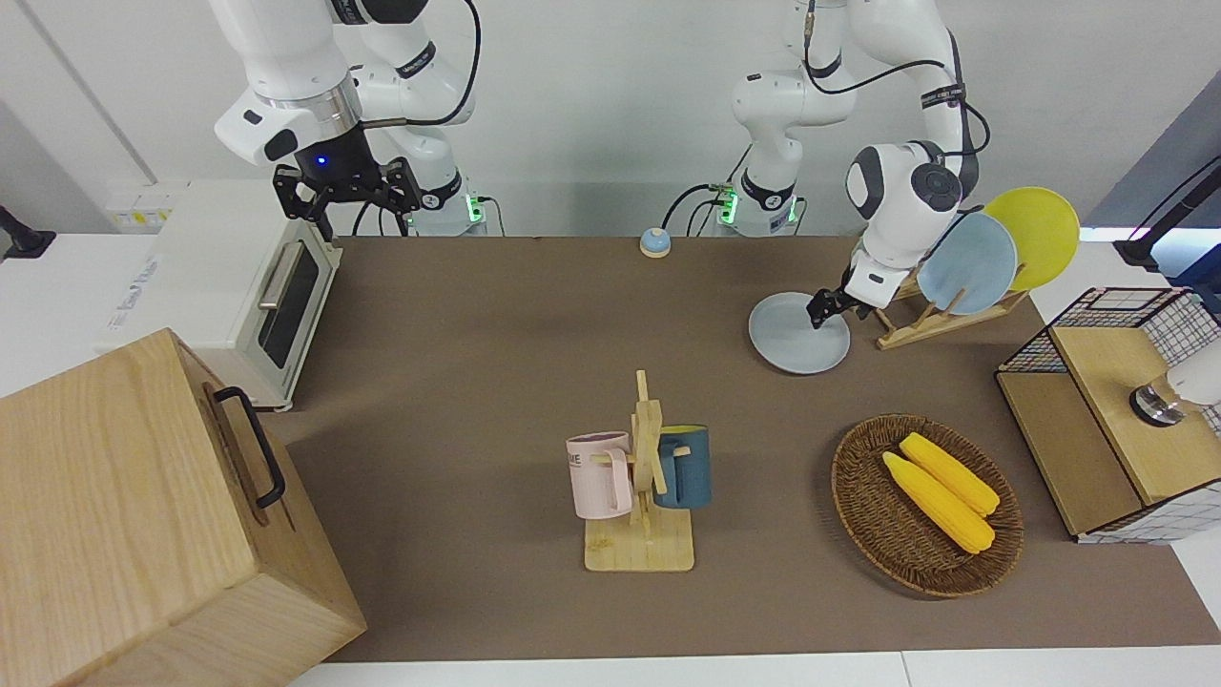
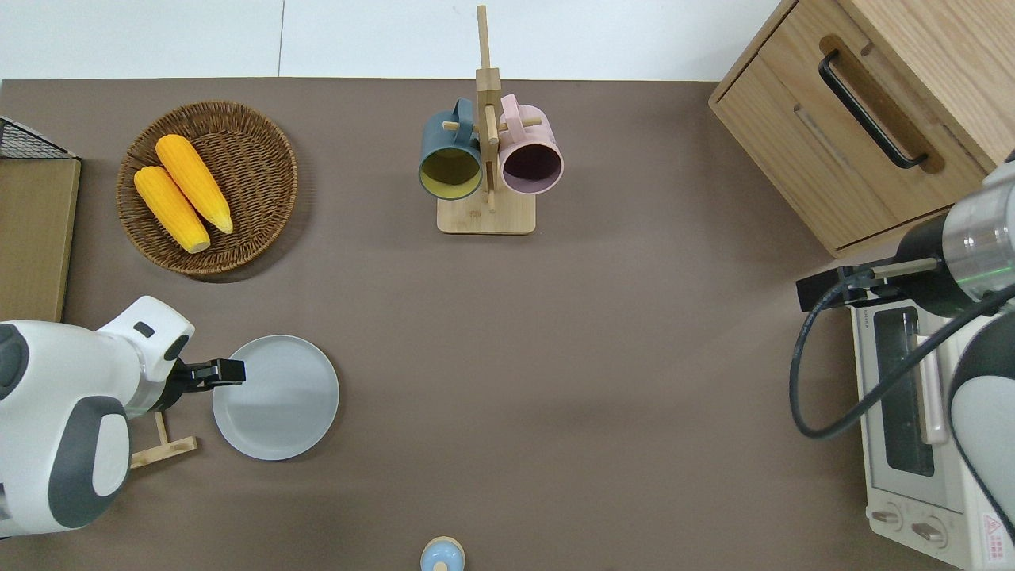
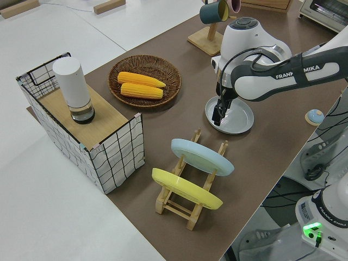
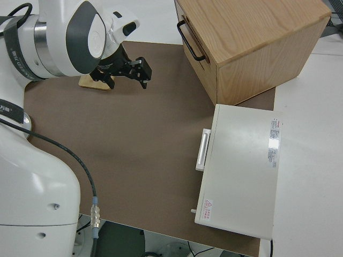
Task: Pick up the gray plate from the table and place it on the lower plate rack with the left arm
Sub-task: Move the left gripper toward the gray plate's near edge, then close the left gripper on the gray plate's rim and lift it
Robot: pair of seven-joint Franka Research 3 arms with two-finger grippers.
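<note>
Left gripper (image 2: pixel 230 370): hanging low at the gray plate's (image 2: pixel 277 400) rim on the rack-facing edge; finger state I cannot tell.
Plate: lying flat, toward the worktop's left-arm end.
Lower plate rack (image 3: pixel 191 187): standing just beside, its lowest slots showing empty.
Right arm: parked.

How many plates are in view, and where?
3. The gray plate lies flat on the table, with the left end effector at its rim. The light blue plate and the yellow plate stand in the lower plate rack. None looks hidden.
</note>
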